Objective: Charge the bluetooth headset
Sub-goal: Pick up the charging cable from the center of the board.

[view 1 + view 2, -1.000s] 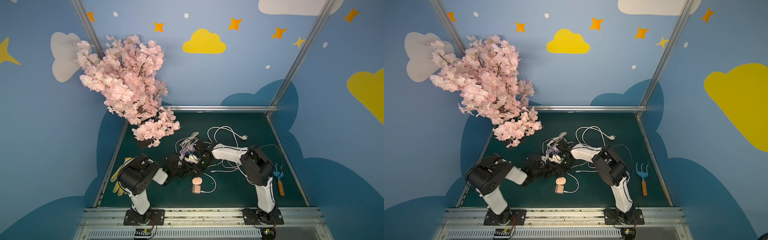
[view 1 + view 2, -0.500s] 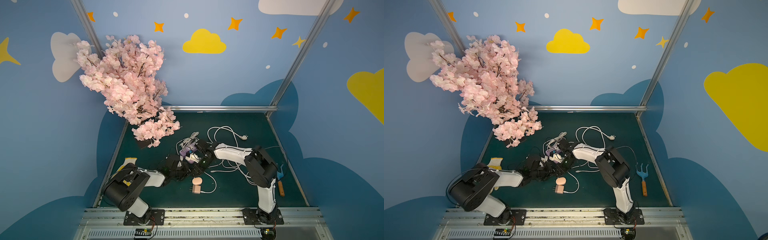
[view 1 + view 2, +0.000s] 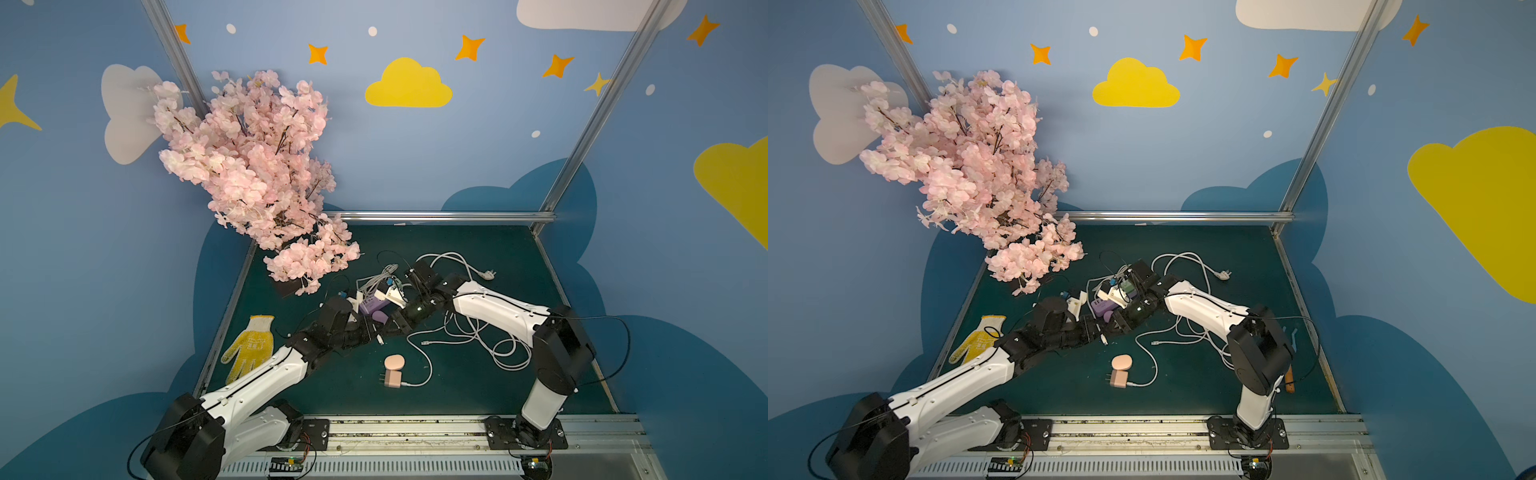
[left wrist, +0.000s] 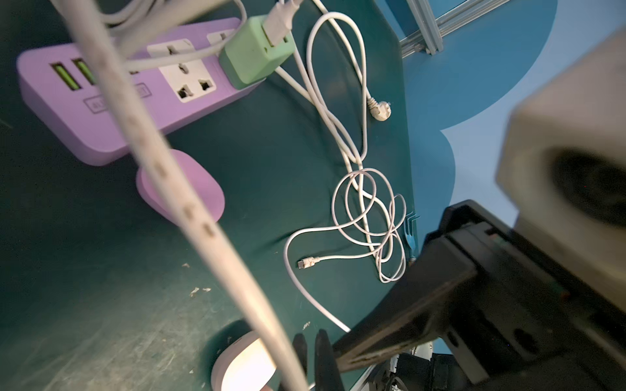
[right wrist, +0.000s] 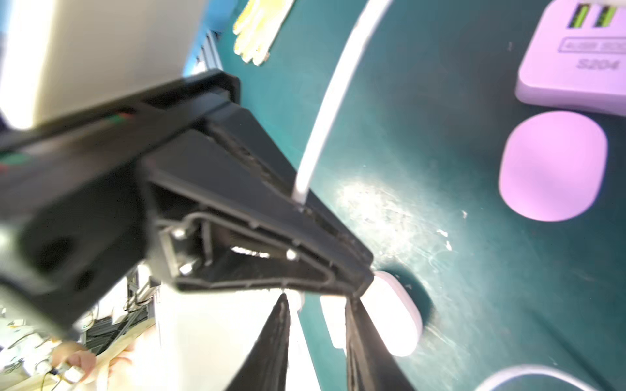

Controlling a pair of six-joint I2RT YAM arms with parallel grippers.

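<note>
Two rounded bluetooth headset cases lie on the green mat: a purple one [image 3: 381, 318] [image 4: 208, 194] [image 5: 552, 166] against the purple power strip [image 3: 368, 305] [image 4: 61, 115], and a pink one [image 3: 394, 361] [image 3: 1122, 362] nearer the front. A green adapter [image 4: 257, 54] sits in the strip. Its white cable [image 4: 210, 237] [image 5: 332, 101] runs into my left gripper [image 3: 376, 334] [image 4: 310, 355], which is shut on it, the plug end [image 3: 380, 341] sticking out. My right gripper [image 3: 395, 326] [image 5: 316, 338] stands open tip to tip with the left, holding nothing.
A pink charger [image 3: 392, 379] with a long cable lies in front of the pink case. Loose white cable loops [image 3: 478, 332] spread under the right arm. A yellow glove [image 3: 249, 349] lies at the left edge, a blossom tree [image 3: 257, 166] at the back left, a garden fork [image 3: 1289, 380] at the right.
The left arm has dropped low and stretched forward, uncovering the glove, and its gripper has closed on the cable. The right gripper's jaws have narrowed, and its elbow has shifted right.
</note>
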